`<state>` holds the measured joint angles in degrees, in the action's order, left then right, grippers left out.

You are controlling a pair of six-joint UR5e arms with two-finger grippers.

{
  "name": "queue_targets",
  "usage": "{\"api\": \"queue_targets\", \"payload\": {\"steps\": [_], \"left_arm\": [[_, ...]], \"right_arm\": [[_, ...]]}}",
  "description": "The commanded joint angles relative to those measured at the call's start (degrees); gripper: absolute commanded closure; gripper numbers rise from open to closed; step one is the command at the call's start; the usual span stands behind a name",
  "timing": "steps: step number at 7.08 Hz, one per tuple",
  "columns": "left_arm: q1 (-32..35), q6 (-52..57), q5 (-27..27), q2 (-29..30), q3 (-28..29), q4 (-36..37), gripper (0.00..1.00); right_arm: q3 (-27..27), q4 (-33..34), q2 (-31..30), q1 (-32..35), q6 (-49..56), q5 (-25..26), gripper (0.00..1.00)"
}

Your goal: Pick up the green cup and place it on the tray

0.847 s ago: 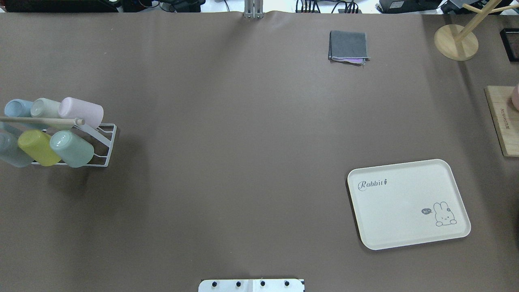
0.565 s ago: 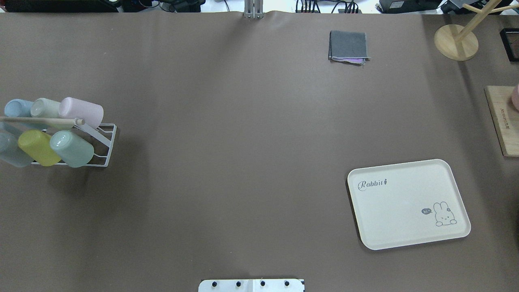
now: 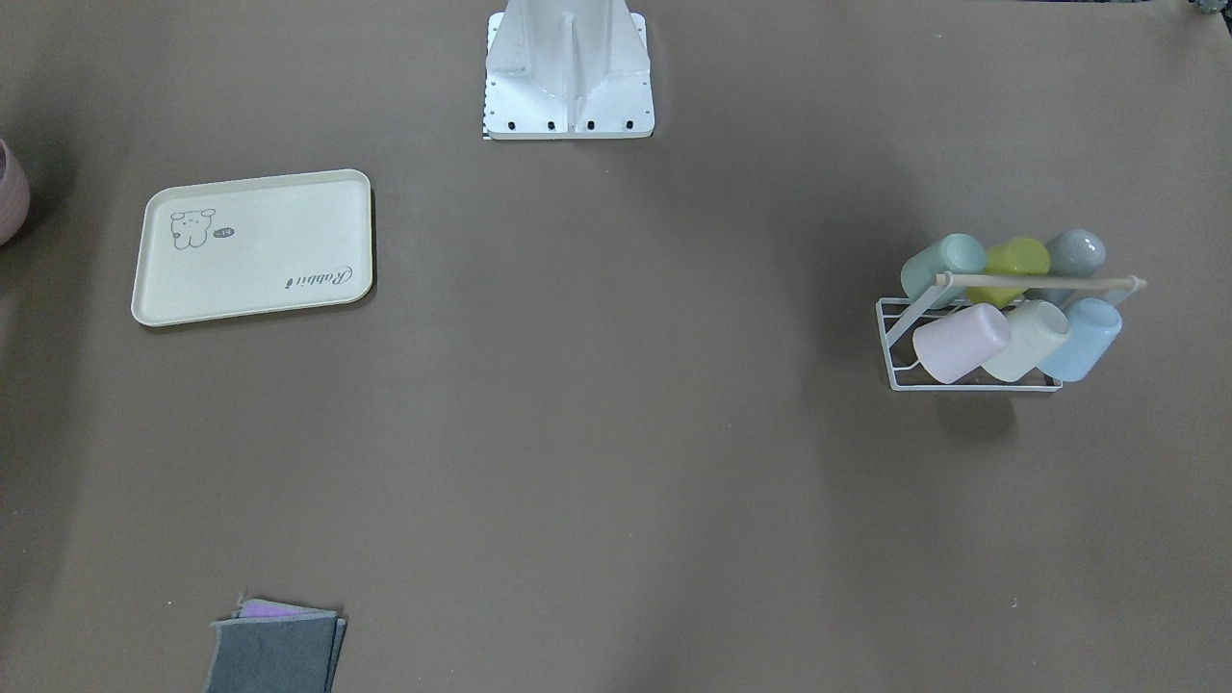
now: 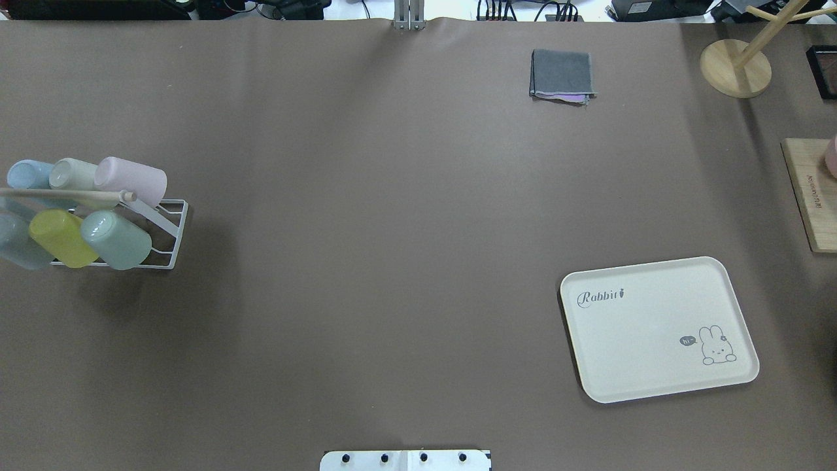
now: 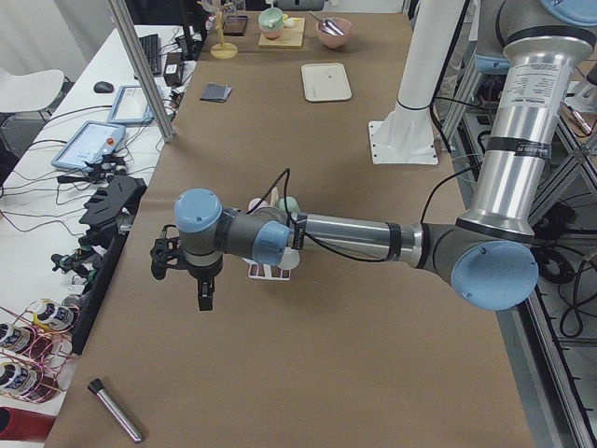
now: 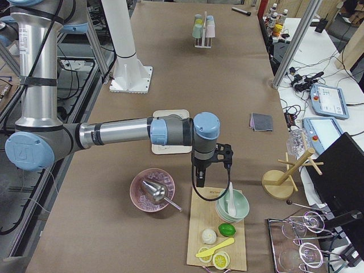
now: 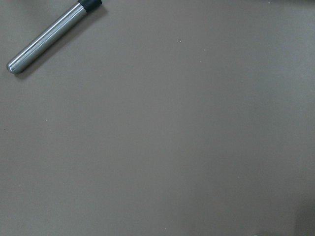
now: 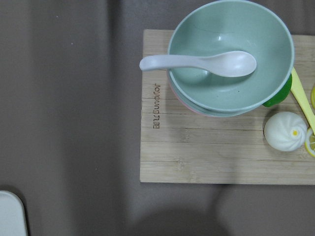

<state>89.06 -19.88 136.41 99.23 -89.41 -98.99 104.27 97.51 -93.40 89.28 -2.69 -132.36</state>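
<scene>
Two grippers, left gripper [image 5: 203,300] and right gripper [image 6: 198,181], openness indiscernible; green cup [image 4: 118,241] on rack [image 4: 157,221].

Rack [image 4: 171,226] sits far on my left, tray [image 4: 644,340] on my right, well apart. Target cup [image 4: 116,240] sits in the rack's near row, at the end toward table centre. Cloth [image 4: 562,73] lies far across, right of centre. Board [image 4: 807,209] at my right edge, beyond the tray — bowl [image 8: 216,29] on it, spoon [image 8: 206,63] in the bowl.
</scene>
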Motion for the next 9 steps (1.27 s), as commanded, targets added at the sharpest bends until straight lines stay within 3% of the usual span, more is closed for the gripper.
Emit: {"api": "queue_targets", "payload": {"steps": [1,3,4,5,6,7,9], "left_arm": [[-0.6,-0.3,3.4,-5.2,-9.1,-0.5,0.02],[-2.0,-0.6,3.8,-11.2,-15.4,-8.6,0.02],[-4.2,-4.1,3.4,-15.6,-18.9,-16.0,0.02],[-8.2,-12.1,2.8,-21.1,-21.0,-28.9,0.02],[-13.0,-20.8,-2.2,-26.6,-21.2,-43.2,0.02],[-16.8,-25.2,-4.9,-30.3,-21.5,-50.7,0.02],[-17.6,-26.8,-5.4,-33.4,-22.2,-55.3,0.02]], "right_arm": [[1.5,0.5,0.5,-0.3,-0.3,-1.1,0.00],[3.0,-0.2,0.9,-6.8,-12.2,-2.1,0.03],[4.3,-0.2,1.5,-11.1,-15.3,0.2,0.01],[4.2,-0.2,2.3,-14.1,-16.5,2.4,0.01],[4.3,-1.7,2.3,-16.2,-19.6,2.5,0.01],[4.0,-4.1,2.0,-18.0,-21.3,2.4,0.01],[4.1,-4.4,1.5,-20.6,-21.7,2.0,0.01]]}}
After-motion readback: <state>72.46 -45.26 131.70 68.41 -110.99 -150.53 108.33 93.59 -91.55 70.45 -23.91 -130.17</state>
